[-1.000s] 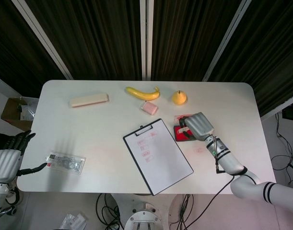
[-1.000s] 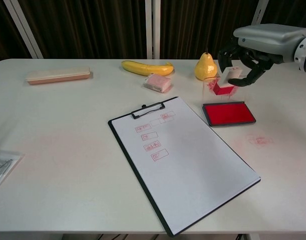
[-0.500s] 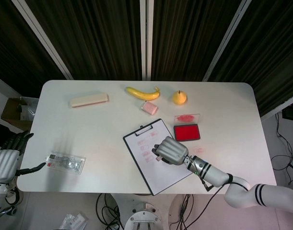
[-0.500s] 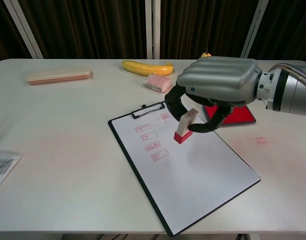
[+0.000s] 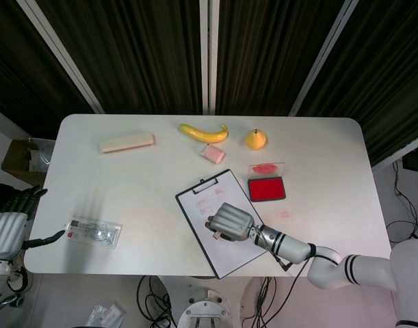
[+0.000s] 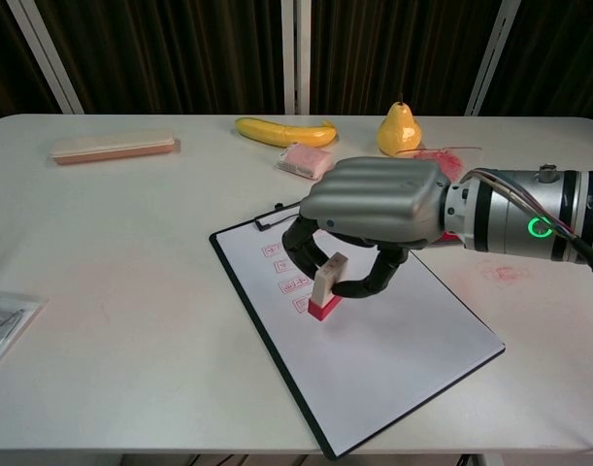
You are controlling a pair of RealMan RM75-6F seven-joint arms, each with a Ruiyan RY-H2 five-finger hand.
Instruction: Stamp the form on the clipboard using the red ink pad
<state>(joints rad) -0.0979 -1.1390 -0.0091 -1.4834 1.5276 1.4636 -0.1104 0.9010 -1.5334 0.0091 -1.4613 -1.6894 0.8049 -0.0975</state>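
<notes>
The clipboard [image 5: 250,251] [image 6: 422,340] lies at the table's front centre with a white form showing several red stamp marks [image 6: 281,267]. My right hand [image 5: 230,222] [image 6: 374,204] hovers over the form's left column and grips a stamp [image 6: 325,288] with a pale handle and red base. The stamp's base sits on or just above the paper; I cannot tell which. The red ink pad [image 5: 266,188] lies open to the right of the clipboard, its clear lid [image 5: 266,168] behind it. My left hand [image 5: 9,229] hangs off the table's left edge, fingers apart, holding nothing.
A banana [image 5: 203,132] [image 6: 284,130], a pear [image 5: 256,139] [image 6: 398,130] and a pink packet [image 5: 211,154] [image 6: 307,161] lie behind the clipboard. A beige case [image 5: 126,142] [image 6: 112,146] is at the back left. A clear bag [image 5: 94,231] [image 6: 3,323] lies front left.
My right hand carried the stamp from over the ink pad leftward across the clipboard and lowered it to the form's left column. The left hand stayed put.
</notes>
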